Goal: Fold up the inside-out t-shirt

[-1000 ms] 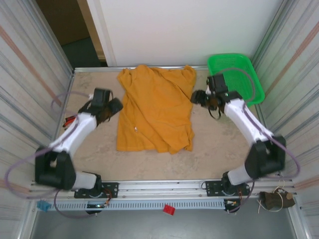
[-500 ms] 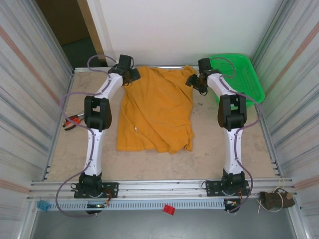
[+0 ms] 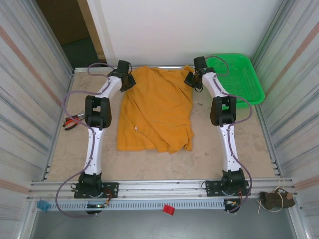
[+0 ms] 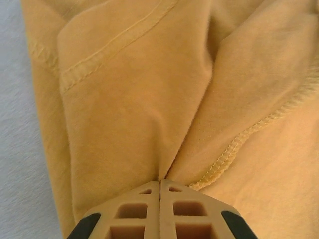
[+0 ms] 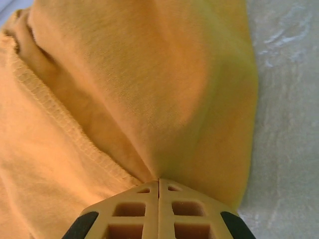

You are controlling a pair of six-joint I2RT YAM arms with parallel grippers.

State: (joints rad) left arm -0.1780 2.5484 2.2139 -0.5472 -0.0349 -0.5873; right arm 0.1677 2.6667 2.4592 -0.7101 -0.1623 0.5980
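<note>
Within the last second both arms have been stretched out from the flanks of the garment to its far edge. Both hands have been brought from spread to pressed together. The left hand (image 3: 126, 81) is now placed at the far left corner of the mustard orange-yellow short-sleeved cotton t-shirt (image 3: 154, 112), and the right hand (image 3: 192, 79) at its far right corner. In each wrist view the fingers (image 4: 144, 211) are seen shut against one another, with a ridge of cloth gathered into the line where they meet, so a pinch on the fabric is judged to have been made on both sides.

The grasping step can therefore be taken as done. The fold itself has not yet been made, since the cloth is nowhere lifted. A level, joint lift of the two corners towards the near edge would be called for, and if one pinch is shallow that corner could be lost.

The garment is laid roughly flat in the middle of the pale speckled worktop (image 3: 214, 149), between the two arms and apart from the green plastic basket (image 3: 241, 74) at the far right. Its near edge is uneven, and some cloth is doubled over at the near right. Raised stitched seams (image 4: 234, 144) are shown near the left hand's pinch, and a small white label (image 3: 135, 129) is exposed on the left half.
</note>
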